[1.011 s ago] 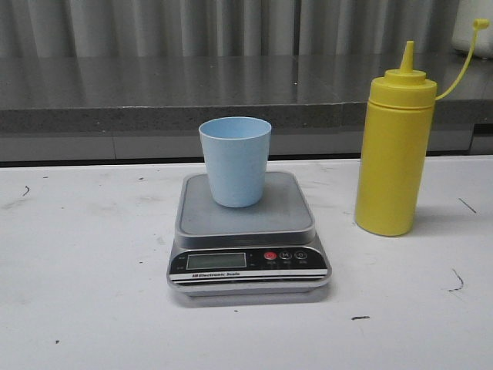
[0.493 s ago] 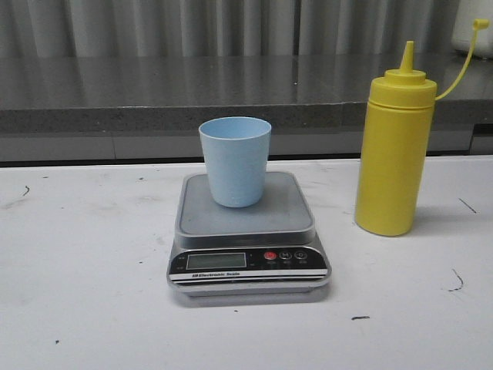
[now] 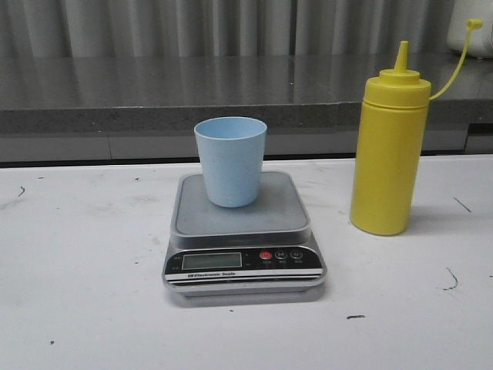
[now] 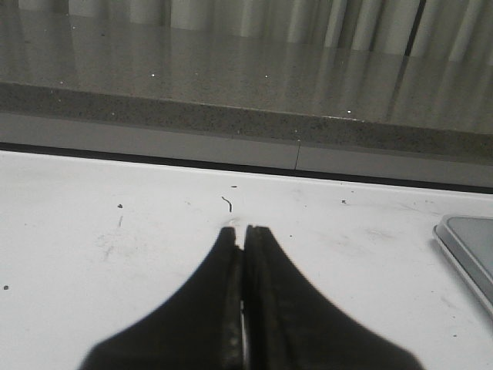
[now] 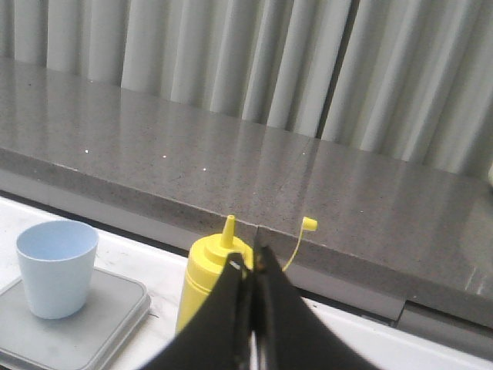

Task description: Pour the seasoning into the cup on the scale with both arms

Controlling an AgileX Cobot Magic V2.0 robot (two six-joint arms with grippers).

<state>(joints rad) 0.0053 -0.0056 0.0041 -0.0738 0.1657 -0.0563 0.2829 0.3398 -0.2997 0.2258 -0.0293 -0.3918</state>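
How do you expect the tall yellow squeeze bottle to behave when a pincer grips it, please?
The yellow bottle stands tall on a narrow base, so a high push could probably tip it. Its plastic wall likely yields under grip. Its smooth surface may be slippery.

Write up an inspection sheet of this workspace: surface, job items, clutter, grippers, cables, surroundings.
Surface: white table, scuffed with small dark marks.
Scale: flat on the table, display toward the camera, reading not legible.
Cup: upright on the scale platform; contents cannot be seen.
Seasoning bottle: upright on the table right of the scale, apart from it; tip-cap off the nozzle, hanging on its strap.
Clutter: nothing seen.
Left gripper: shut, empty, over bare table.
Right gripper: shut, empty, short of the bottle.
Cables: nothing seen.
Surroundings: grey counter ledge behind the table, pale curtain beyond.
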